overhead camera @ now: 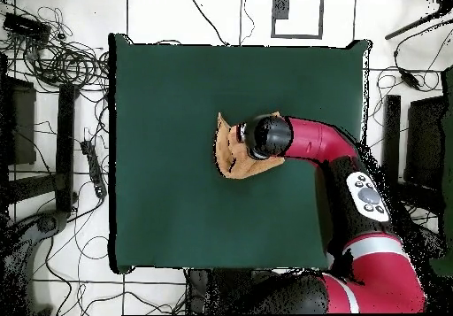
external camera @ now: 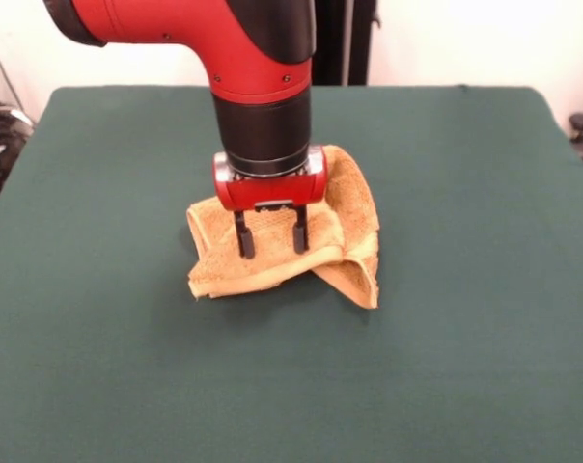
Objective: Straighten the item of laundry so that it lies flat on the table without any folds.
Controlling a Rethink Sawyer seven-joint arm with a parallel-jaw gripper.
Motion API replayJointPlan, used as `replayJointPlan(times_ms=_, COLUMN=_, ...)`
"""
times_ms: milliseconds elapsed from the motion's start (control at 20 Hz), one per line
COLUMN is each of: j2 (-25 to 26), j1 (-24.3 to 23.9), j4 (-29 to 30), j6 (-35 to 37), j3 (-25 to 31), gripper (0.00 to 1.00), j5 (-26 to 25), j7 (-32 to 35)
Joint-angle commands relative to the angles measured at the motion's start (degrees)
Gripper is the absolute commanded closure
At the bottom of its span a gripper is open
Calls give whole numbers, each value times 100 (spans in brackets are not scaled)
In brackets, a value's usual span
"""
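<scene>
The towel (external camera: 291, 246) is lying bunched and folded near the middle of the surface (external camera: 465, 318). The tool (external camera: 271, 236) is hanging straight above its centre, fingers spread with tips on or just over the cloth, gripping nothing; the free edges are lying outward, toward the surface's edges.

The arm (external camera: 243, 58) points straight down, its claw (external camera: 271, 246) spread apart.

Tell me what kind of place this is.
Probably a robotics lab or test room. A red robot arm works on a towel at a table covered in green cloth, with loose cables and equipment stands on the tiled floor around it.
</scene>
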Motion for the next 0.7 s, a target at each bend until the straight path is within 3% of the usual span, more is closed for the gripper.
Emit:
replayJointPlan(times_ms=50, j2=58, j1=105, j4=-17, j6=469, j3=160, gripper=0, j5=-223, j7=-134)
replayJointPlan(times_ms=500, j2=-69, j1=23, j4=100, j6=616, j3=234, gripper=0, j5=-176, j7=-259)
replayJointPlan(times_ms=700, j2=-560, j1=-62, j4=477, j6=1001, j3=359, gripper=0, j5=92, j7=-233)
